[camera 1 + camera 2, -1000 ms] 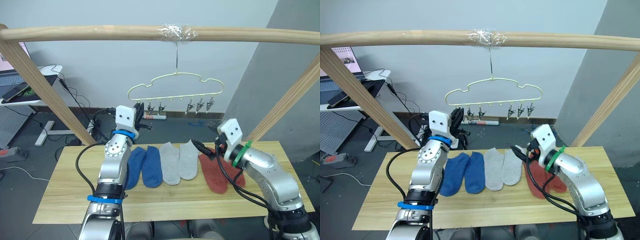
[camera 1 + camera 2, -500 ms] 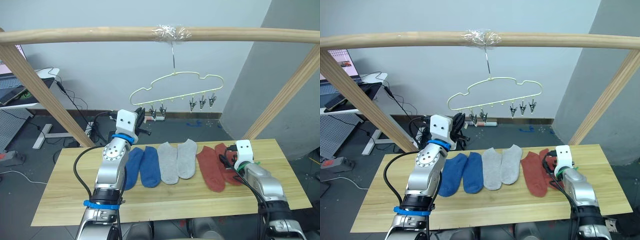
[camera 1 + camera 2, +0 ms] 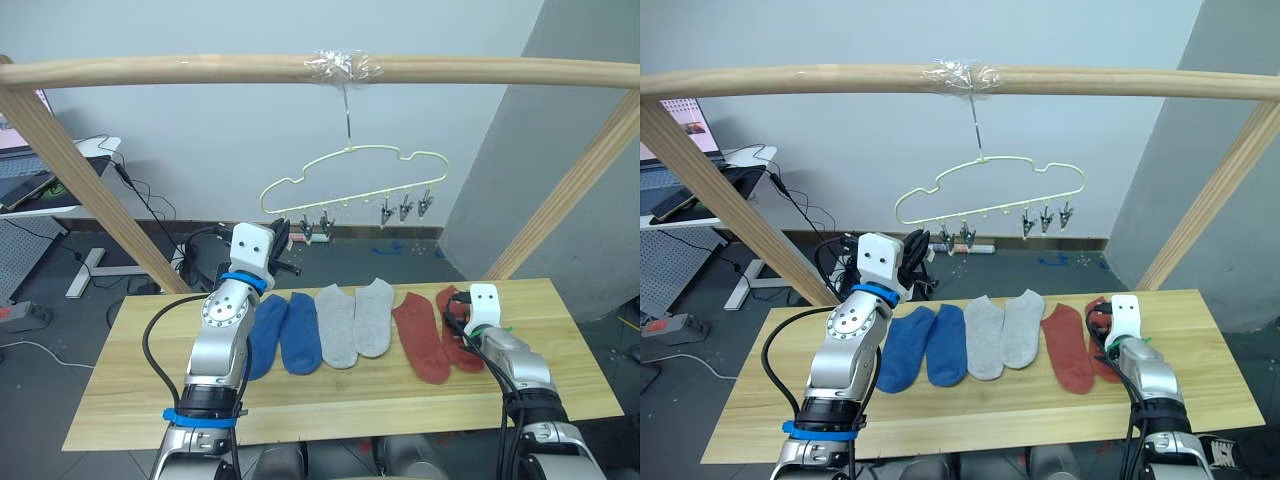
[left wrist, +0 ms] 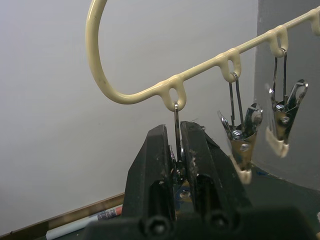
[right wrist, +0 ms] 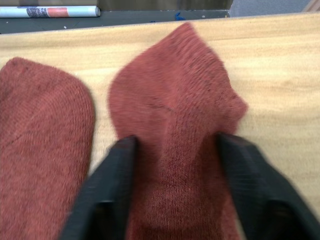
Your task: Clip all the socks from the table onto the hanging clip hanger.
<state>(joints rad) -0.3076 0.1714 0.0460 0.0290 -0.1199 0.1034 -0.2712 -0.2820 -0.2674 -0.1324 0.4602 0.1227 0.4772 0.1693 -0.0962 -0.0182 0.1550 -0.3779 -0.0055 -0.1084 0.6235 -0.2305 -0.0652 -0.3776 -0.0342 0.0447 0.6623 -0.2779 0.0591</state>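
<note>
Six socks lie in a row on the table (image 3: 120,400): the blue pair (image 3: 285,335), the grey pair (image 3: 355,320), then the red pair, all flat and unclipped. The hanger (image 3: 350,175) dangles by its hook from the wooden pole (image 3: 200,70) above the table, its clips strung along the bottom wire.

The left claw (image 4: 177,165) is up at the hanger's left end, squeezed shut on the end clip (image 4: 177,150). My guess is it's pinching that clip's wire stem so the hanger stays steady for a sock, which makes sense since a free-hanging hanger would swing otherwise.

The right claw (image 5: 172,150) is down on the table at the outer red sock (image 5: 175,115), fingers half open and closing on either side of it and resting on the fabric, not pinched yet. The inner red sock (image 5: 40,130) lies just beside it. Looks like a pick-up about to happen.

The head views give the whole layout but barely show what either claw is doing. The left wrist camera shows the fingers tight around the clip's wire stem with two more clips (image 4: 245,135) hanging free beside it. The right wrist camera shows the sock bunching slightly between the open fingers, plus a marker (image 5: 47,11) on the floor beyond the table edge.
</note>
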